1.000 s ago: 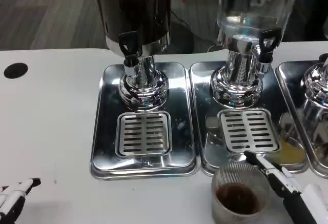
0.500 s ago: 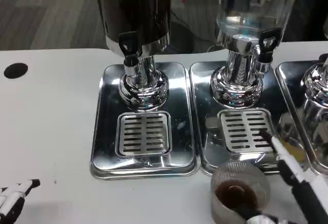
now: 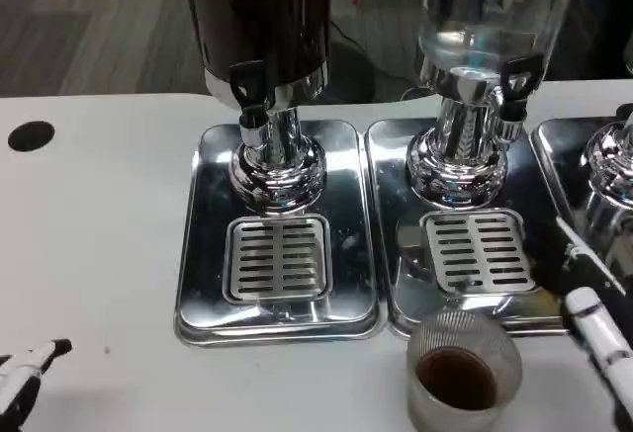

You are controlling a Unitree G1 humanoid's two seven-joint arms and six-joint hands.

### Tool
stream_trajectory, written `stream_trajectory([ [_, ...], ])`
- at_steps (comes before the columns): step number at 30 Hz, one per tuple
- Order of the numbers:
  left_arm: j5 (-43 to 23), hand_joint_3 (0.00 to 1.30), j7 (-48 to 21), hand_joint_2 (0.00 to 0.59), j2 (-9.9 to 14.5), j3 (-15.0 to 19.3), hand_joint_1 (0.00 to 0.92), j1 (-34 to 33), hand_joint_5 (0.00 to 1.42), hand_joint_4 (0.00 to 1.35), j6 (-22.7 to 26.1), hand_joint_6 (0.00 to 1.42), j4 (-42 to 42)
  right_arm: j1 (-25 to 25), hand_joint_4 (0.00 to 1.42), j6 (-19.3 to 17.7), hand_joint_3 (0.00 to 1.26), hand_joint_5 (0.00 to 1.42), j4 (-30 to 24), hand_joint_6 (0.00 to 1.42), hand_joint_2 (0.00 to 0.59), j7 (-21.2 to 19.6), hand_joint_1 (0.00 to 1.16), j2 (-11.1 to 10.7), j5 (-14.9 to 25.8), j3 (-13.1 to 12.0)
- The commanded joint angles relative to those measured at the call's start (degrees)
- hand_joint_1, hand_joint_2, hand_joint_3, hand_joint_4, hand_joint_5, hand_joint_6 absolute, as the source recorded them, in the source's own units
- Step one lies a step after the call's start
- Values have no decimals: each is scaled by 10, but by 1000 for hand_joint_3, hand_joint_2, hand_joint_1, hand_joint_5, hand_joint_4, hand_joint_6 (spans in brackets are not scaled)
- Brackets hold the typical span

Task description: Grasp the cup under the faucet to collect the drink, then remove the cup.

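A ribbed clear cup (image 3: 463, 370) with dark drink in it stands on the white table, just in front of the middle drip tray (image 3: 391, 254). My right hand (image 3: 600, 331) is at the lower right edge, apart from the cup, its fingers stretched out and holding nothing. The fingertips of my left hand (image 3: 28, 371) show at the lower left corner, far from the cup. The dark dispenser's faucet (image 3: 249, 91) hangs over the left drip tray's grate (image 3: 278, 257), with nothing under it.
Three chrome dispensers stand in a row on steel trays: a dark one (image 3: 262, 27) at left, a clear one (image 3: 490, 17) in the middle, and part of a third (image 3: 613, 155) at right. A black round hole (image 3: 30, 135) marks the table's far left.
My right hand has let go of the cup and drawn back to the right, away from it. The cup stays in place. The left hand has stayed where it was in the corner.
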Motion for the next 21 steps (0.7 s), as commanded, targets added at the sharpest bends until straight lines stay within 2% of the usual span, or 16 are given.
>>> stream_trajectory([
  [1,12,144,53,186,-6,14,0,-3,57,10,-36,279,-11,-3,0,-4,38,0,-102,0,586,-132,369,-10,-340,-61],
  [2,26,144,64,191,-8,12,0,-4,54,9,-41,274,-16,-4,0,13,24,0,-116,0,586,-155,411,-9,-405,-58],
  [3,39,144,73,207,-9,10,0,-6,52,9,-45,268,-19,-5,0,25,36,0,-124,0,586,-170,433,-7,-447,-55],
  [4,46,144,79,214,-9,8,0,-7,44,2,-47,264,-20,-8,0,37,38,0,-125,0,586,-181,441,-4,-472,-50],
  [6,55,135,89,227,-11,-2,0,-14,39,0,-52,262,-17,-13,0,48,38,0,-113,0,586,-197,446,2,-488,-45],
  [9,68,134,107,218,-16,-13,0,-21,39,0,-57,261,-10,-22,0,62,41,0,-91,0,586,-206,450,7,-490,-43],
  [13,71,134,120,193,-18,-19,0,-30,43,0,-64,255,5,-13,0,66,57,0,-94,0,586,-211,456,7,-487,-48],
  [21,62,124,115,164,-4,-16,0,-47,62,10,-72,257,20,9,0,57,77,0,-97,0,586,-210,446,13,-453,-53],
])
